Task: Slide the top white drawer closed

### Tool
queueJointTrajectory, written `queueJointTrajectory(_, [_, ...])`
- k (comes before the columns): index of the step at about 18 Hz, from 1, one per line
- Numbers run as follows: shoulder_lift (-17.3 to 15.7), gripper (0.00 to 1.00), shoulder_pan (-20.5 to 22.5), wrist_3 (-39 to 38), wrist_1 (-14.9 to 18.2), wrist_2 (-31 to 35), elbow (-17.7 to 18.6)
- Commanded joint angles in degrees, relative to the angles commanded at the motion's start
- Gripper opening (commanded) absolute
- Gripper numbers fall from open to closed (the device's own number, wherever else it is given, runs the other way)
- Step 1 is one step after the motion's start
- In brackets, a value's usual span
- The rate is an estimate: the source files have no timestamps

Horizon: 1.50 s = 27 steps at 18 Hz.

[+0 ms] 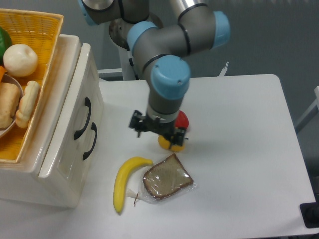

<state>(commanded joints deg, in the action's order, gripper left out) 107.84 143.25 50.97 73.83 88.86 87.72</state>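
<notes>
A white counter (pixel 234 164) with rounded corners is seen from above, with grey floor around it. At its left side a small cream chest (pixel 60 189) is placed, and a woven yellow basket (pixel 35 30) with food is set on top of it. The top white drawer (pixel 82 92) is pushed in, its front level with the lower one. The hand (pixel 158 133) is held over the counter, well apart from the drawer, above a yellow pepper (pixel 172 145) and a red pepper (pixel 182 118). Nothing is gripped; the fingers are fully opened. A banana (pixel 121 181) and wrapped bread (pixel 167 178) lie nearer the front.
</notes>
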Motion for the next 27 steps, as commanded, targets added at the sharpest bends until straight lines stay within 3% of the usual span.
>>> queueJointTrajectory(4, [0.17, 1.00, 3.52, 5.80, -1.32, 0.26, 0.00])
queueJointTrajectory(9, [0.70, 1.00, 6.51, 5.63, -3.87, 0.35, 0.44])
queueJointTrajectory(27, [-1.41, 1.00, 6.96, 4.49, -3.79, 0.62, 0.53])
